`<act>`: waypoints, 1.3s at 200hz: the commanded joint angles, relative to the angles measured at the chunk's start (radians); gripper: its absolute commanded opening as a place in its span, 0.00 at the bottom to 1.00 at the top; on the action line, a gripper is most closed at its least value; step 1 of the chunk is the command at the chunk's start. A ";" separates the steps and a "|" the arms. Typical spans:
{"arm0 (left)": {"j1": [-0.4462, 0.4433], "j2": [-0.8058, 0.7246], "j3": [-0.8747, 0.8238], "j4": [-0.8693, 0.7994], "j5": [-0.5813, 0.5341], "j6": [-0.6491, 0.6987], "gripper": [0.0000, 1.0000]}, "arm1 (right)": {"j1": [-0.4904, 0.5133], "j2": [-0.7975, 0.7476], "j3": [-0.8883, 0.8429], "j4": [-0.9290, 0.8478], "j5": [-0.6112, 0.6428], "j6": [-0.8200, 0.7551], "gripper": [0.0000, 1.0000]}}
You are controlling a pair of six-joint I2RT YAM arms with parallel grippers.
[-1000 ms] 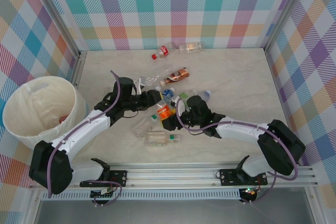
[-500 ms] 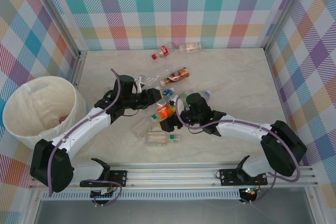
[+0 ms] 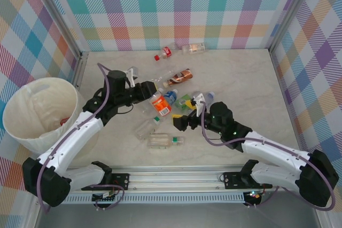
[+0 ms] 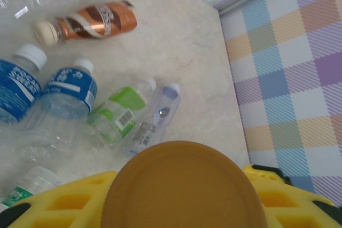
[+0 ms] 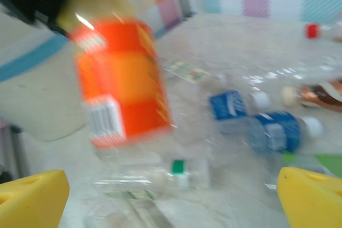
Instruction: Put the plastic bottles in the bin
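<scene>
Big cream bin [image 3: 37, 105] sits well off to the left gripper's [image 3: 152, 97] own left, back toward its base, so that arm's clearly the nearer one. It's clamped on the cap end of the orange bottle [image 3: 160, 106], which hangs below the fingers, long axis down and a bit tilted. Right gripper [image 3: 183, 122] is just beside it, jaws wide, holding nothing.

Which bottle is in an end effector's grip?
The orange-labelled bottle, clamped in the left end effector; the other bottles on the table lie loose, ungripped.
</scene>
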 commanded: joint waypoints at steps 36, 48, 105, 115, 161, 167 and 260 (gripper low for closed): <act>0.023 -0.088 0.149 -0.206 -0.190 0.138 0.00 | -0.003 -0.033 -0.052 -0.176 0.415 0.344 1.00; 0.024 -0.114 0.182 -0.228 -0.218 0.152 0.00 | -0.003 -0.046 -0.051 -0.253 0.478 0.479 1.00; 0.025 -0.216 0.324 -0.299 -0.414 0.248 0.00 | -0.005 -0.113 -0.149 -0.233 0.604 0.699 1.00; 0.025 -0.223 0.355 -0.311 -0.472 0.276 0.00 | -0.006 -0.122 -0.147 -0.247 0.607 0.697 1.00; 0.025 -0.256 0.454 -0.324 -0.680 0.386 0.00 | -0.006 -0.140 -0.143 -0.243 0.594 0.632 1.00; 0.025 -0.252 0.473 -0.339 -0.736 0.403 0.00 | -0.006 -0.142 -0.144 -0.226 0.583 0.613 1.00; 0.202 -0.147 0.364 -0.185 -1.473 0.686 0.00 | -0.006 -0.009 0.050 -0.240 0.471 0.431 1.00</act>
